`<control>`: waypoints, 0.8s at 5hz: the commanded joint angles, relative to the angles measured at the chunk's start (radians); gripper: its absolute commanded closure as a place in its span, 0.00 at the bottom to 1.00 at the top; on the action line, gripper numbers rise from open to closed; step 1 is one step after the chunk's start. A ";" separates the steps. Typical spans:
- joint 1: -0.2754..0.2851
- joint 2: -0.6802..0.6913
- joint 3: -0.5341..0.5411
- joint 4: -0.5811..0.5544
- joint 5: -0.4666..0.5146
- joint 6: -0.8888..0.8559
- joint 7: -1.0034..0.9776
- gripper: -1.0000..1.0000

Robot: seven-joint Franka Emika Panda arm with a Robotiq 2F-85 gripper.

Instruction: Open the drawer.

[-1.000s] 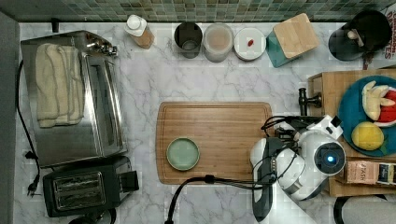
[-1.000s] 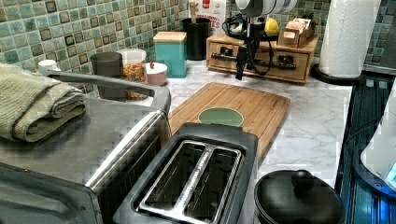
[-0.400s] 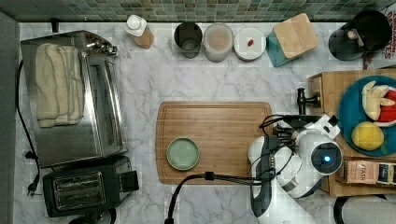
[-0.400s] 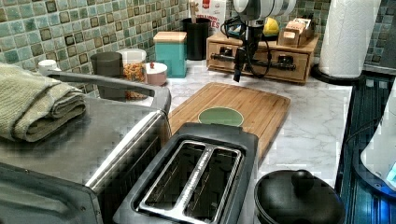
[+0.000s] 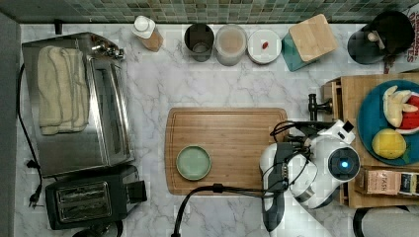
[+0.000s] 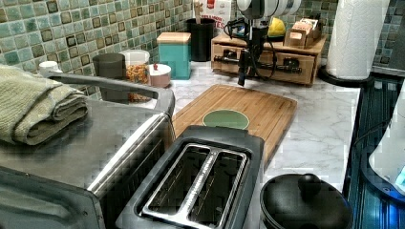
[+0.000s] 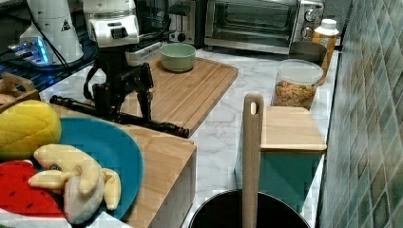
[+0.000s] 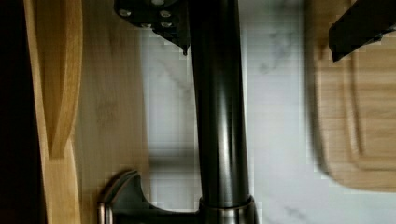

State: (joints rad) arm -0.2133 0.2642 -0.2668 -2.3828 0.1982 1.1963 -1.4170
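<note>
The drawer is the light wooden front of a box unit, and its black bar handle runs along it on posts. My gripper hangs straight down over that handle, open, with one finger on each side of the bar. In the wrist view the handle lies between the fingers. One fingertip sits right against it on the side of the drawer front, and the other stands well apart over the board. In the left view the gripper hangs in front of the unit.
A wooden cutting board with a green bowl lies just beside the gripper. A blue plate of toy fruit sits on top of the unit. Jars and a teal box line the back wall; a toaster oven and a toaster stand far off.
The arm has edged slightly to the top view's left, toward the cutting board. The handle's post appears to have shifted a little with it.
</note>
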 commanded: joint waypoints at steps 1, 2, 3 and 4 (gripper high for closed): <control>0.176 -0.139 0.189 -0.171 0.039 -0.061 0.196 0.00; 0.216 -0.149 0.229 -0.192 0.031 -0.047 0.309 0.00; 0.236 -0.184 0.256 -0.205 -0.014 -0.081 0.429 0.00; 0.248 -0.177 0.262 -0.185 0.028 -0.103 0.411 0.00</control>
